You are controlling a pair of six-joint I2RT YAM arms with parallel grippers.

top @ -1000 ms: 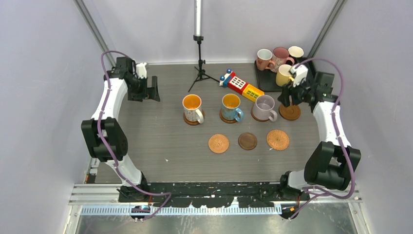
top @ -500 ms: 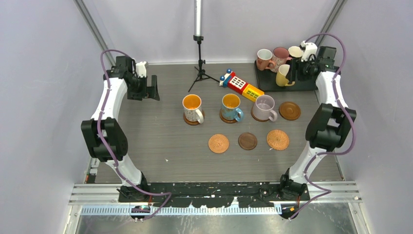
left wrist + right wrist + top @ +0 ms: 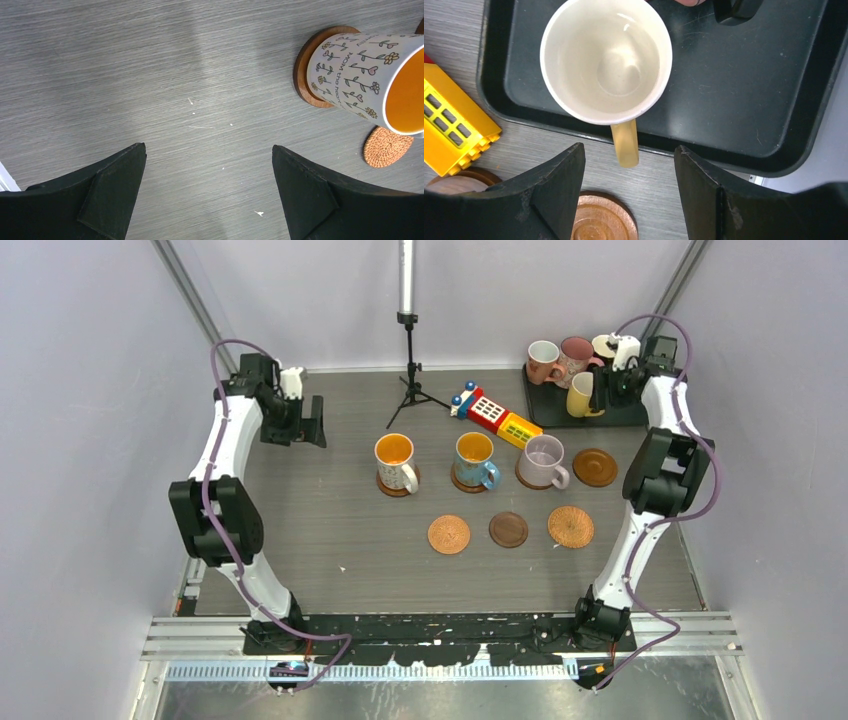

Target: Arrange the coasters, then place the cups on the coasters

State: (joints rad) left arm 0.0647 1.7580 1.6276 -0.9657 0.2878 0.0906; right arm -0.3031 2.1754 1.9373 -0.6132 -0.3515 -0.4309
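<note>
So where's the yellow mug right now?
In the top view it is at the far right: the yellow mug stands on the black tray near its front edge, with its handle pointing toward the open right gripper.

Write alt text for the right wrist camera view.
An open claw hangs above a yellow-handled mug, white inside, standing on a black tray. A yellow toy block lies at left, a brown coaster at the bottom edge.

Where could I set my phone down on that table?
Bare wood left of the white mug, toward the left gripper, and the near strip below the coaster row. Crowded: the far-right tray of mugs, under the right gripper.
</note>
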